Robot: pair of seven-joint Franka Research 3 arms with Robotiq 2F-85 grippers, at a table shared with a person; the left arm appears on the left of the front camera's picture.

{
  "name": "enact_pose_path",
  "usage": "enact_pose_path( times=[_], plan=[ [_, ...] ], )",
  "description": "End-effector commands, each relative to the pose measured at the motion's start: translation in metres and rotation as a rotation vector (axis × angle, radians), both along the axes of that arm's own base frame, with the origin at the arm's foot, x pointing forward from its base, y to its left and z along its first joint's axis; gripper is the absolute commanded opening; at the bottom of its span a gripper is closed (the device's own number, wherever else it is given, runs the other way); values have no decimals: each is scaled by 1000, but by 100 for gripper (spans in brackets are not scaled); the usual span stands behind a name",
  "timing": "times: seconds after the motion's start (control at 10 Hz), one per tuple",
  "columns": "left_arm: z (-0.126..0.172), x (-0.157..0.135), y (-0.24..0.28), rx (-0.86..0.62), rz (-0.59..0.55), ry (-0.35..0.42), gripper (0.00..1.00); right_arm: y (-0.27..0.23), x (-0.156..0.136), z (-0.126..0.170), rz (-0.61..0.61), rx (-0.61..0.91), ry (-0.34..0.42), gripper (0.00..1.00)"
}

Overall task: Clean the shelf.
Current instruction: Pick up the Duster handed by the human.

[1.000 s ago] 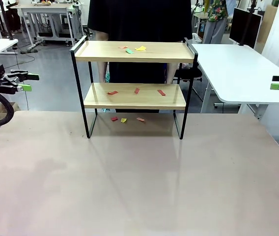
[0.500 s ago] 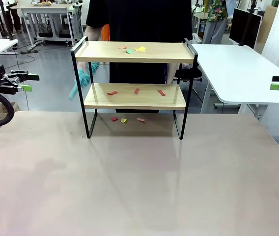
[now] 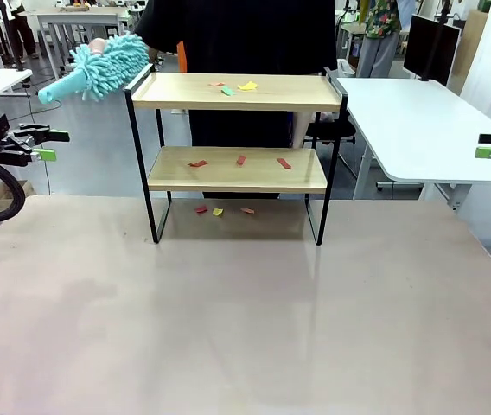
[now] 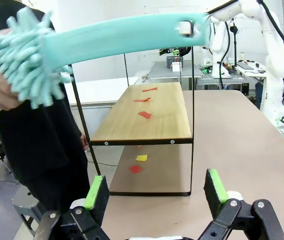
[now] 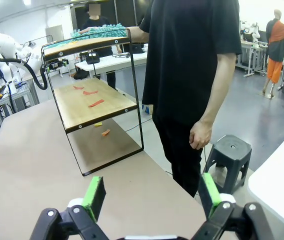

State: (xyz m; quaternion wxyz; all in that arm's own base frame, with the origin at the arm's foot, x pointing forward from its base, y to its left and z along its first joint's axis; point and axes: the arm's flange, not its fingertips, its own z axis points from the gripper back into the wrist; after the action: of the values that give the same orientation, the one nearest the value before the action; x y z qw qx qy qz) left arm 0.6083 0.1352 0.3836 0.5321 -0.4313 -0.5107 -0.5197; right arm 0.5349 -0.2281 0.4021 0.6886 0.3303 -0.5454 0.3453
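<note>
The shelf (image 3: 237, 93) stands mid-table, two wooden boards in a black frame. Coloured paper scraps (image 3: 239, 160) lie on both boards and on the table beneath. A person behind it holds a teal fluffy duster (image 3: 103, 62) by its head at the shelf's top left corner, its handle (image 4: 127, 32) pointing out toward my left side. My left gripper (image 3: 51, 144) hovers open off the table's left edge, below the handle's end. From the left wrist, its pads (image 4: 96, 192) stand wide apart with nothing between. My right gripper (image 3: 486, 145) waits open at the far right, also empty (image 5: 149, 192).
A white table (image 3: 418, 121) stands to the right of the shelf. A black stool (image 5: 227, 150) sits beside the person's legs. The brown tabletop (image 3: 245, 320) in front of the shelf is bare.
The person brought the teal duster into view at the shelf's left side, then lifted it up and left to the top corner. Both grippers stayed where they were.
</note>
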Motion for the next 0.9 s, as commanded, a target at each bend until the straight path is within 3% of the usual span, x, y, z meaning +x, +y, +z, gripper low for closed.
enact_pose_path(
  times=[0.0,0.8],
  plan=[
    [3,0,0,2,2,-5,100,1,0,2,0,-2,-4,100],
    [3,0,0,2,2,-5,100,1,0,2,0,-2,-4,100]
  ],
)
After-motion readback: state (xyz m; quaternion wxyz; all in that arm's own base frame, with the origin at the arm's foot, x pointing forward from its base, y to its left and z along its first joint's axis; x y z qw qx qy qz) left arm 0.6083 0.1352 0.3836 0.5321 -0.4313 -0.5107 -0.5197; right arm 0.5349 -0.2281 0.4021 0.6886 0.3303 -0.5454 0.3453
